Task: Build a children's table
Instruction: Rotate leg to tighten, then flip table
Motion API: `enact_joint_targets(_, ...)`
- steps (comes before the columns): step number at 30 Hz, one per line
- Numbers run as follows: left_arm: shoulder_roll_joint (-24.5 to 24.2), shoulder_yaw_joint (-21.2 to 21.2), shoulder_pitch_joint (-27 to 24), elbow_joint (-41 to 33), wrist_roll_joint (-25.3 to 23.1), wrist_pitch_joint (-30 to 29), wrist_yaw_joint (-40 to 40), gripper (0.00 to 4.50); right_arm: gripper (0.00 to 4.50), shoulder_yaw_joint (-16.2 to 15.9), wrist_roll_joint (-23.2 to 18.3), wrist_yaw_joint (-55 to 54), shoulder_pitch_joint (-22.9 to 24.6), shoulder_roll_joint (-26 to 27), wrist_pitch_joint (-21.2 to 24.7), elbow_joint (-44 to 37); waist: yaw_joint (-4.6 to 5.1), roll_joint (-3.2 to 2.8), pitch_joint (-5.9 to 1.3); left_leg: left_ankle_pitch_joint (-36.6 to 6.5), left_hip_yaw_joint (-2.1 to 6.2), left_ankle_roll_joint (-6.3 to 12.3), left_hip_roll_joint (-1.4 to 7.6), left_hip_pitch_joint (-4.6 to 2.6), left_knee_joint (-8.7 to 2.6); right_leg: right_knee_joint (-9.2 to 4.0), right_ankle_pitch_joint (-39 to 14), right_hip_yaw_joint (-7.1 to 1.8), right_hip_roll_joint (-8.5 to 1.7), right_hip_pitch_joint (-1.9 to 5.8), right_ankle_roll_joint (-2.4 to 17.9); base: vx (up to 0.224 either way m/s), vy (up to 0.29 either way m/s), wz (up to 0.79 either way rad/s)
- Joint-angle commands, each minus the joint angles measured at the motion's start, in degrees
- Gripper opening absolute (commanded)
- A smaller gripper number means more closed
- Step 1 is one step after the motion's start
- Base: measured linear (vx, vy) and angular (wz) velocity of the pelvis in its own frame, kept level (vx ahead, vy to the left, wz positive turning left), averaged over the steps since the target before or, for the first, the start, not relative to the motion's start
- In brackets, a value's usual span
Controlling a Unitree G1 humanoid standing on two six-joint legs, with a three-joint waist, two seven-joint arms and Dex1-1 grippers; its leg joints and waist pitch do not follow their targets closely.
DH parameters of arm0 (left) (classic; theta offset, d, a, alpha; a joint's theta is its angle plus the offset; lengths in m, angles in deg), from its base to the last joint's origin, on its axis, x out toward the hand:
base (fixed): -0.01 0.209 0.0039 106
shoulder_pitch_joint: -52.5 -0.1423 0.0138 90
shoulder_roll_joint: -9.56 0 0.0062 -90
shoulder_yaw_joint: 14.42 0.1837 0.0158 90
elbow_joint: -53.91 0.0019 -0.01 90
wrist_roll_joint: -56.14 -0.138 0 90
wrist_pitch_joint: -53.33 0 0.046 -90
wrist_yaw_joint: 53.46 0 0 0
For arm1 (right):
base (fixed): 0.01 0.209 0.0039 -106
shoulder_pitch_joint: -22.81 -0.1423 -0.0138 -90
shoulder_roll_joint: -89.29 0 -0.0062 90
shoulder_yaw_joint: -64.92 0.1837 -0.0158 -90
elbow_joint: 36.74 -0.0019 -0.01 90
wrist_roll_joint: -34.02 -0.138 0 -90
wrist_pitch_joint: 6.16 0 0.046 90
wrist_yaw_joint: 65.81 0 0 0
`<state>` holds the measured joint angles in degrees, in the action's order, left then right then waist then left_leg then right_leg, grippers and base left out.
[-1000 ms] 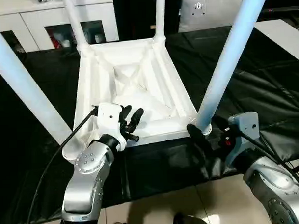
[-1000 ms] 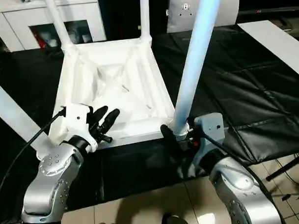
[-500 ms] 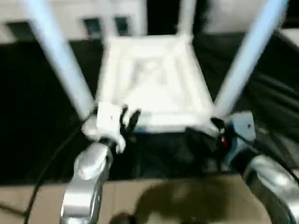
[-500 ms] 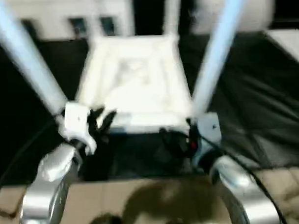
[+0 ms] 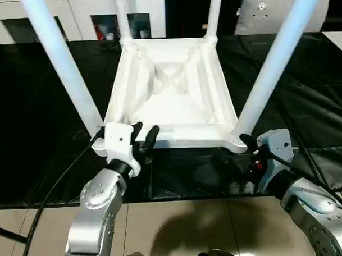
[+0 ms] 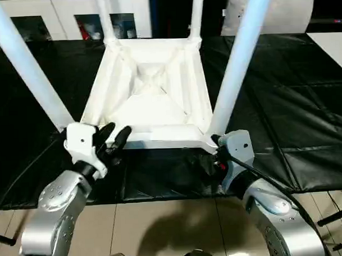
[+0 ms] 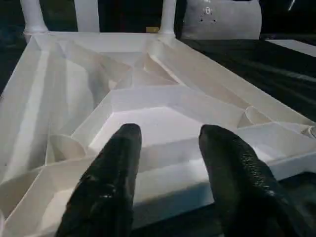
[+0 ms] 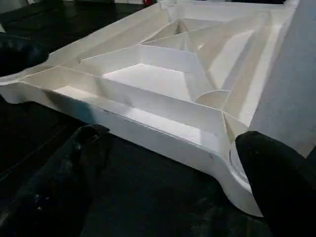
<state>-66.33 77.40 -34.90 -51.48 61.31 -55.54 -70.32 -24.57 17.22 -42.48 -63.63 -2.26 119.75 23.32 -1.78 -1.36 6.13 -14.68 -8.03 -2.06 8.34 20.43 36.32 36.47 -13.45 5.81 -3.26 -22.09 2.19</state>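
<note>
On the large worktable covered in black sheeting [image 5: 36,127], the white plastic children's table [image 5: 170,94] lies upside down, its square ribbed underside facing up and its four long white tapered tube legs standing in the round corner sockets. Farthest left rises the near-left leg [image 5: 62,64], planted in the corner just beside the left gripper [image 5: 144,135]. That gripper sits at the near edge of the top, its two black fingers [image 7: 111,182] apart and reaching over the rim with nothing clamped between them. Beyond, the two far legs [image 5: 121,17] stand at the back corners in front of white cabinets [image 5: 71,13]. To the right, the near-right leg [image 5: 275,60] slants up from its socket. The right gripper [image 5: 234,154] hangs low by that corner, over the black cover, its black fingers [image 8: 74,168] spread wide; in the right wrist view the socket corner lies between them, untouched.
</note>
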Motion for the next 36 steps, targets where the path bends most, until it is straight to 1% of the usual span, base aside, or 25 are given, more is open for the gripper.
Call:
enact_joint_targets(1,-1.06,-1.98,-1.13,-2.14,1.21,0.25,-0.67,2.59,4.5,-0.57,-0.88,1.51,-1.84,-1.24,-0.44,1.68,-0.01,0.48,-2.62,0.63,2.35,7.48,5.07,0.79,-4.67,-5.47,-6.22,-4.77,-6.28,3.26,9.54,0.0,0.0,0.0)
enact_joint_targets(3,-1.58,-2.27,-1.49,-2.31,1.34,0.23,-0.91,2.85,4.5,-1.05,-0.55,2.5,-2.73,-1.76,-1.29,2.81,0.0,0.28,-2.63,0.76,2.3,7.54,5.12,0.67,-4.65,-5.42,-5.23,-4.74,-6.27,3.17,10.45,0.0,0.0,0.0)
enact_joint_targets(5,-2.15,-2.38,-1.72,-2.25,1.3,0.41,-1.0,2.9,4.5,-1.76,-0.26,3.76,-3.47,-2.4,-2.13,3.73,0.01,0.28,-2.64,1.32,2.29,7.88,5.13,0.71,-4.67,-5.22,-3.61,-4.74,-6.28,3.2,11.16,0.0,0.0,0.0)
enact_joint_targets(6,-2.5,-3.23,-1.88,-2.04,1.71,0.91,-0.77,2.95,4.5,-2.83,0.39,5.09,-5.37,-2.92,-3.24,5.94,-0.05,0.17,-2.78,1.95,2.31,8.14,5.2,0.68,-4.55,-5.02,-2.26,-4.73,-6.34,3.2,11.65,0.0,0.0,0.0)
enact_joint_targets(7,-2.81,-3.76,-1.97,-1.98,2.32,1.42,-1.01,3.18,4.5,-3.07,0.83,5.76,-7.36,-2.86,-4.14,8.23,-0.05,0.28,-2.88,2.58,2.27,8.37,5.22,0.68,-4.55,-4.85,-1.1,-4.72,-6.38,3.23,12.25,0.0,0.0,0.0)
enact_joint_targets(8,-3.09,-3.91,-2.02,-1.94,2.46,1.56,-1.22,3.28,4.5,-3.04,0.96,6.07,-8.6,-2.73,-4.69,9.64,0.0,0.2,-2.88,2.71,2.33,8.43,5.2,0.85,-4.57,-4.74,-0.77,-4.68,-6.43,3.32,12.58,0.0,0.0,0.0)
enact_joint_targets(10,-3.27,-3.97,-2.05,-1.91,2.51,1.63,-1.36,3.32,4.5,-2.99,1.02,6.27,-9.34,-2.65,-5.02,10.48,-0.09,0.31,-2.82,2.8,2.12,8.59,5.22,0.73,-4.54,-4.82,-0.46,-4.82,-6.43,3.19,12.98,0.0,0.0,0.0)
enact_joint_targets(12,-4.93,-3.45,-2.27,-2.07,2.23,0.83,-2.49,3.61,4.5,-2.46,1.53,6.01,-12.53,-2.64,-6.96,14.35,-0.54,-0.06,-3.05,2.82,2.09,8.49,5.19,0.57,-4.49,-4.69,-0.92,-4.78,-6.51,3.26,13.15,0.0,0.0,0.0)
enact_joint_targets(13,-5.09,-3.4,-2.3,-2.12,2.25,0.7,-2.63,3.71,4.5,-2.36,1.58,5.94,-12.9,-2.64,-7.19,14.82,-0.54,-0.06,-3.05,2.82,2.09,8.49,5.19,0.57,-4.49,-4.69,-0.92,-4.78,-6.51,3.26,13.15,0.0,0.0,0.0)
enact_joint_targets(14,-5.39,-3.38,-2.47,-2.36,2.77,0.45,-3.08,3.76,4.5,-1.94,2.02,5.4,-14.05,-2.57,-8.23,16.62,-0.45,0.56,-3.05,3.22,2.01,8.36,5.26,0.61,-4.57,-4.69,-0.33,-4.8,-6.4,3.23,13.31,0.0,0.0,0.0)
enact_joint_targets(15,-5.49,-3.41,-2.59,-2.53,3.18,0.34,-3.31,3.76,4.5,-1.66,2.32,5.05,-14.68,-2.51,-8.87,17.67,-0.59,0.18,-3.1,3.79,2.03,8.24,5.28,0.57,-4.53,-4.46,0.14,-4.78,-6.51,3.21,13.73,0.0,0.0,0.0)
enact_joint_targets(16,-5.42,-3.55,-2.85,-2.86,3.65,0.24,-3.41,3.92,4.5,-1.18,2.84,4.19,-15.41,-2.44,-9.3,19.08,-0.5,0.44,-3.21,4.07,1.96,8.33,5.23,0.61,-4.46,-4.39,0.6,-4.79,-6.46,3.27,13.86,0.0,0.0,0.0)
enact_joint_targets(18,-5.44,-3.94,-3.5,-3.29,3.88,0.27,-2.8,4.05,4.5,-0.11,5.22,0.9,-17.41,-2.51,-11.22,23.83,-0.54,0.31,-3.22,4.4,1.93,8.15,5.33,0.62,-4.5,-4.3,0.97,-4.75,-6.53,3.21,14.44,0.0,0.0,0.0)
enact_joint_targets(20,-5.18,-4.36,-3.7,-3.18,3.68,0.86,-2.0,4.16,4.5,0.63,5.88,-0.37,-17.91,-2.33,-11.85,25.16,-0.71,0.13,-3.37,4.0,1.77,7.75,5.27,0.41,-4.43,-4.36,0.34,-4.79,-6.49,3.14,14.62,0.0,0.0,0.0)
enact_joint_targets(22,-4.75,-4.93,-3.88,-2.99,3.91,1.51,-1.4,4.26,4.5,1.43,5.97,-1.3,-18.06,-2.09,-12.12,25.6,-0.94,0.17,-3.33,3.82,1.7,7.66,5.23,0.56,-4.44,-4.35,0.27,-4.86,-6.48,3.29,14.43,0.0,0.0,0.0)
enact_joint_targets(23,-4.63,-5.12,-3.98,-2.88,4.19,1.68,-1.36,4.46,4.5,1.78,5.94,-1.64,-18.08,-2.04,-12.29,25.8,-1.01,0.23,-3.34,3.8,1.71,7.8,5.28,0.57,-4.48,-4.35,0.58,-4.86,-6.48,3.29,14.3,0.0,0.0,0.0)
enact_joint_targets(24,-4.73,-5.21,-4.22,-2.74,5.13,1.88,-2.17,4.46,4.5,2.14,5.92,-1.85,-18.02,-2.01,-12.76,26.2,-1.1,-0.13,-3.36,3.81,1.8,7.98,5.25,0.63,-4.45,-4.25,0.81,-4.84,-6.52,3.29,14.32,0.0,0.0,0.0)
enact_joint_targets(25,-4.73,-5.21,-4.22,-2.74,5.13,1.88,-2.17,4.46,4.5,2.14,5.92,-1.85,-18.02,-2.01,-12.76,26.2,-1.1,-0.13,-3.36,3.81,1.8,7.98,5.25,0.63,-4.45,-4.25,0.81,-4.84,-6.52,3.29,14.32,0.0,0.0,0.0)
enact_joint_targets(27,-6.83,-5.17,-7.87,-3.83,8.5,2.57,-7.37,4.46,4.5,3.18,4.86,-1.76,-17.28,-1.95,-12.76,26.58,-1.2,0.04,-3.42,3.08,1.74,8.0,5.24,0.66,-4.51,-4.33,0.14,-4.83,-6.52,3.3,14.12,0.0,0.0,0.0)
enact_joint_targets(31,-7.55,-6.46,-9.09,-3.32,8.67,3.38,-7.28,4.46,4.5,2.11,4.03,-0.33,-16.14,-1.68,-12.84,25.5,-1.19,-0.16,-3.35,2.52,1.63,8.04,5.37,0.48,-4.56,-4.42,-0.03,-4.82,-6.32,3.05,14.21,0.0,0.0,0.0)
enact_joint_targets(32,-7.7,-6.92,-9.27,-2.92,8.56,3.75,-7.1,4.46,4.5,1.78,4.31,-0.27,-15.8,-1.62,-13.06,25.26,-1.36,-0.13,-3.23,1.3,1.62,7.75,5.38,0.46,-4.71,-4.67,-1.65,-4.8,-6.32,3.06,13.91,0.0,0.0,0.0)
enact_joint_targets(33,-7.87,-7.5,-9.3,-2.15,8.27,4.7,-6.93,4.46,4.5,1.62,4.05,0.29,-15.47,-1.42,-13.53,25.15,-1.44,-0.09,-3.19,0.77,1.61,7.45,5.32,0.51,-4.75,-4.79,-2.45,-4.85,-6.37,3.09,13.61,0.0,0.0,0.0)
enact_joint_targets(34,-8.18,-8.29,-9.16,-0.67,8.07,6.05,-6.9,4.46,4.5,1.51,3.64,0.87,-15.02,-1.19,-13.98,25.03,-1.4,0.43,-3.3,0.75,1.6,7.35,5.33,0.53,-4.82,-4.78,-2.6,-4.86,-6.37,3.24,13.4,0.0,0.0,0.0)
enact_joint_targets(35,-8.31,-8.54,-9.07,-0.15,8.03,6.4,-6.92,4.46,4.5,1.47,3.5,1.04,-14.88,-1.17,-13.98,24.92,-1.52,0.24,-3.29,0.94,1.64,7.4,5.25,0.59,-4.79,-4.7,-2.62,-4.87,-6.43,3.24,13.29,0.0,0.0,0.0)
enact_joint_targets(36,-9.44,-10.02,-7.34,8.05,8.36,11.32,-8.78,4.46,4.5,1.81,1.74,1.67,-14.23,-0.5,-13.15,24.26,-1.54,0.08,-3.23,1.13,1.64,7.53,5.11,0.52,-4.77,-4.91,-2.79,-4.86,-6.31,3.05,12.71,0.0,0.0,0.0)
